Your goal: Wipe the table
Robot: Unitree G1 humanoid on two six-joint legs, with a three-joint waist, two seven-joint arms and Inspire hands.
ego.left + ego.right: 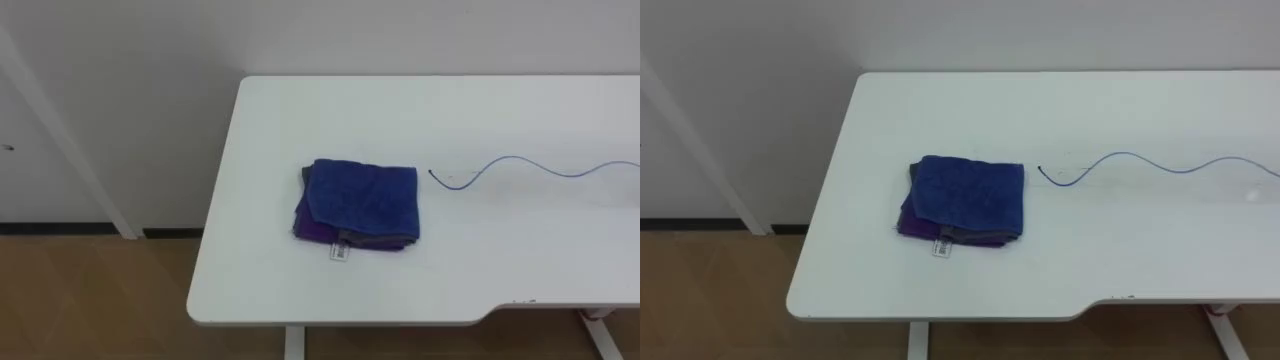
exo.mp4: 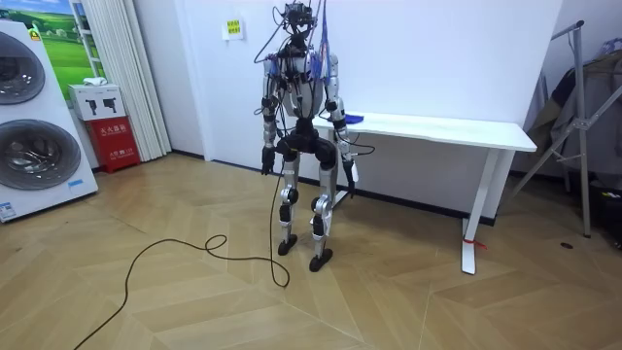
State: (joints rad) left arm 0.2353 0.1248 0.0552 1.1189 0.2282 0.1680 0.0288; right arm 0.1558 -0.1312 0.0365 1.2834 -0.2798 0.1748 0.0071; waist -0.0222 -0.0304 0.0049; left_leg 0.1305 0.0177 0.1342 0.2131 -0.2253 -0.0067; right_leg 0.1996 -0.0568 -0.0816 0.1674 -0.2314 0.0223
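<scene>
1. Left hand [image 2: 265, 161]: it hangs beside the robot's hip, left of centre in the room view. Whether its fingers are spread or curled I cannot tell. It appears to hold nothing.
2. Right hand [image 2: 347, 151]: it hangs low by the table's near edge, just right of centre in the room view. Its fingers cannot be made out either.
3. Cloth [image 1: 360, 203]: it lies folded at the centre of the left eye view, on the left part of the table [image 1: 500, 240], apart from both hands. A blue layer sits on top. A purple layer [image 1: 305, 230] peeks out along its left and lower edges, and a small white label [image 1: 340, 252] sticks out at the bottom.
4. Handling, as I judge it:
   - The cloth looks like terry, so it should be soft, light and limp.
   - It should not slip from a grasp, but the folds may fall open or the layers may slide apart if it is lifted by one corner.
   - A flat palm pressed on the middle of the top layer, or a grasp bunching both layers at the lower edge, seems the surest hold.
5. Blue line [image 1: 520, 160]: a thin wavy mark runs from just right of the cloth to the frame's right edge. It is likely the thing to be wiped away.
6. The robot stands at the table's left end in the room view, so a reach forward comes first.
</scene>
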